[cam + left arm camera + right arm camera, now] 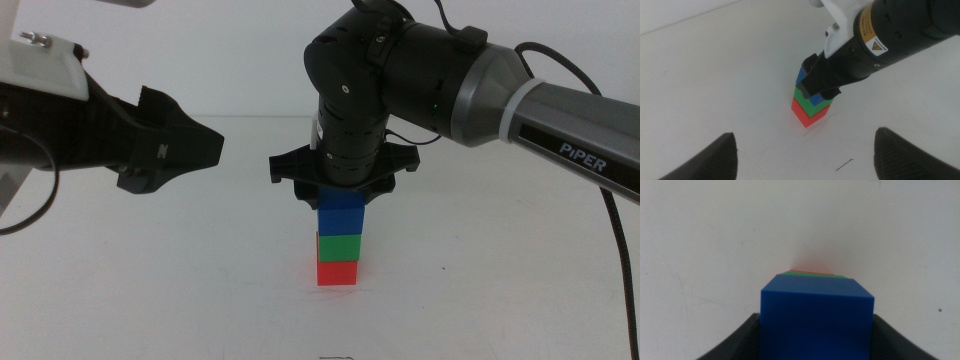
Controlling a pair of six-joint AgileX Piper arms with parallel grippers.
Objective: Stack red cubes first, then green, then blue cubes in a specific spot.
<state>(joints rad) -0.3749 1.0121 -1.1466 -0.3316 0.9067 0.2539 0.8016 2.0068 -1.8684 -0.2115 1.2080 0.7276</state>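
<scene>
The red cube (337, 272) stands on the white table with the green cube (339, 247) on it and the blue cube (341, 218) on top, a straight stack. My right gripper (342, 200) reaches down from above and its jaws are opening at the blue cube's sides. In the right wrist view the blue cube (817, 320) fills the space between the jaws, with thin edges of green (812, 273) behind it. My left gripper (205, 148) is open and empty, hovering left of the stack. The left wrist view shows the stack (807, 112) under the right gripper (822, 85).
The right arm's grey forearm (560, 110) and cable run in from the right. The table (150, 290) is plain white around the stack. A small dark mark (844, 165) lies on the table near the left gripper.
</scene>
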